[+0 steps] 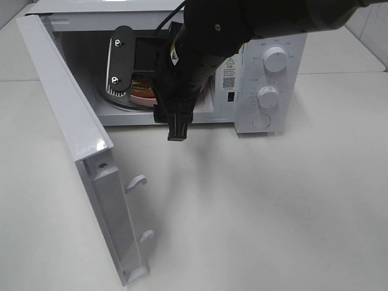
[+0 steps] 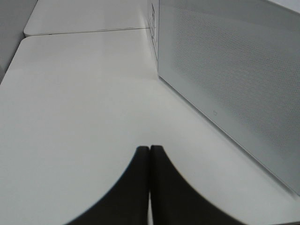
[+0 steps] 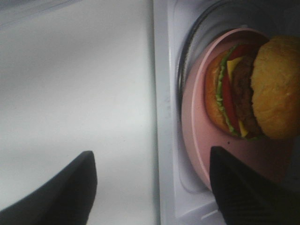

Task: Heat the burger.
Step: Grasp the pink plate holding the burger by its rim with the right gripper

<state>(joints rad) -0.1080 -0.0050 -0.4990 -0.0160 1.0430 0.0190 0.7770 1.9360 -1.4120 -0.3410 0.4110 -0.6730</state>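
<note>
Right gripper (image 3: 151,157), jaws apart; smooth white tabletop (image 1: 273,200) beneath

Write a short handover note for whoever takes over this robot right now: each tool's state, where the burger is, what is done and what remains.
The left tool is shut and empty, raised over the table beside the microwave.
The right tool is open and empty, at the microwave's mouth.
The burger sits on the pink plate inside the microwave.
Done: burger loaded.
Left: probably withdraw the right tool, close the door, then set the knobs to heat.
</note>
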